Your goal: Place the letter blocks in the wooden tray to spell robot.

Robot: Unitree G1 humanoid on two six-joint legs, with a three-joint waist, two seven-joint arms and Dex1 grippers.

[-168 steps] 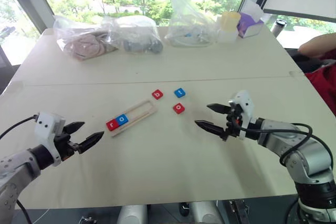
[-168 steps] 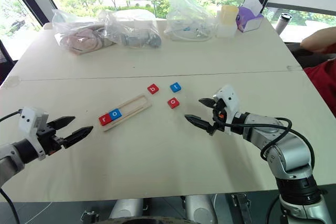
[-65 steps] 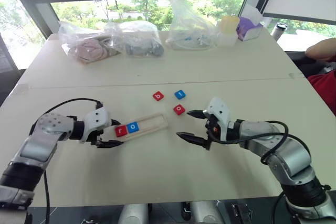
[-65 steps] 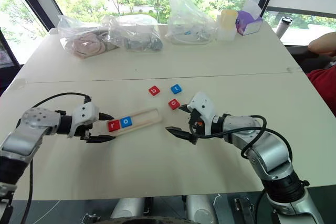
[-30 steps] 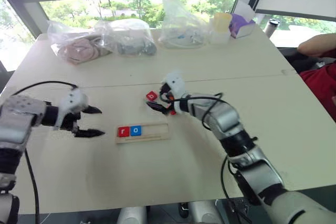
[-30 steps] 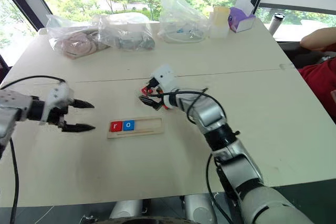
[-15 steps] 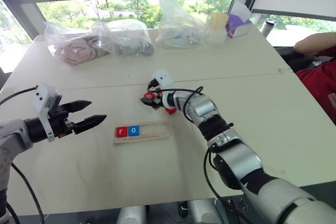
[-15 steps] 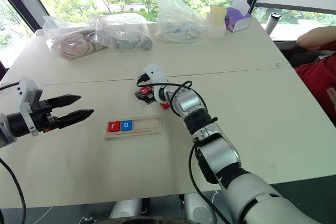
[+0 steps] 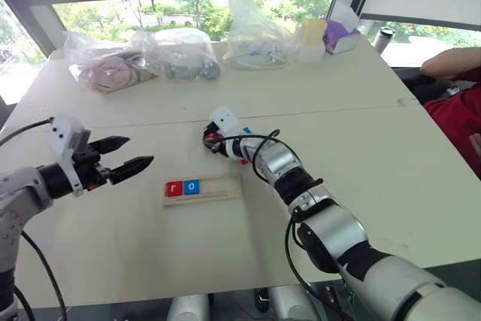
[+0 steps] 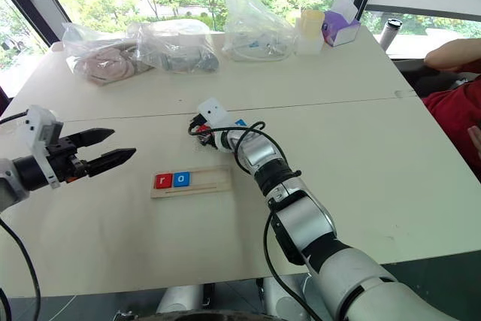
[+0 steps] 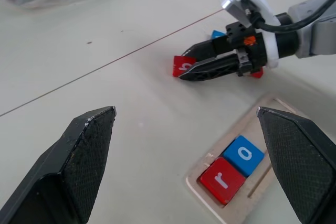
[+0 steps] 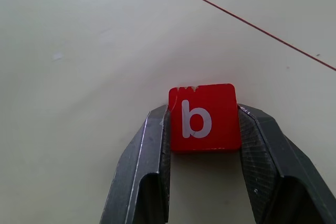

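Right wrist: gripper (image 12: pixel 202 129) clamping red b block (image 12: pixel 204 117)

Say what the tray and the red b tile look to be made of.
Wooden tray: pale unfinished-looking wood, matte, faint grain along its rim. Red b tile: smooth, evenly coloured faces with rounded corners, so probably plastic or painted wood; small chips along one edge.

Left gripper (image 10: pixel 119 147): left edge of the frame, fingers spread apart, holding nothing.
Right gripper (image 10: pixel 195 132): centre, reaching toward upper left.
Wooden tray (image 10: pixel 208 182): centre left, red r block (image 10: pixel 162 181) and blue o block (image 10: pixel 181 180) at its left end.
Plastic bags (image 10: pixel 174 47): top of the frame.
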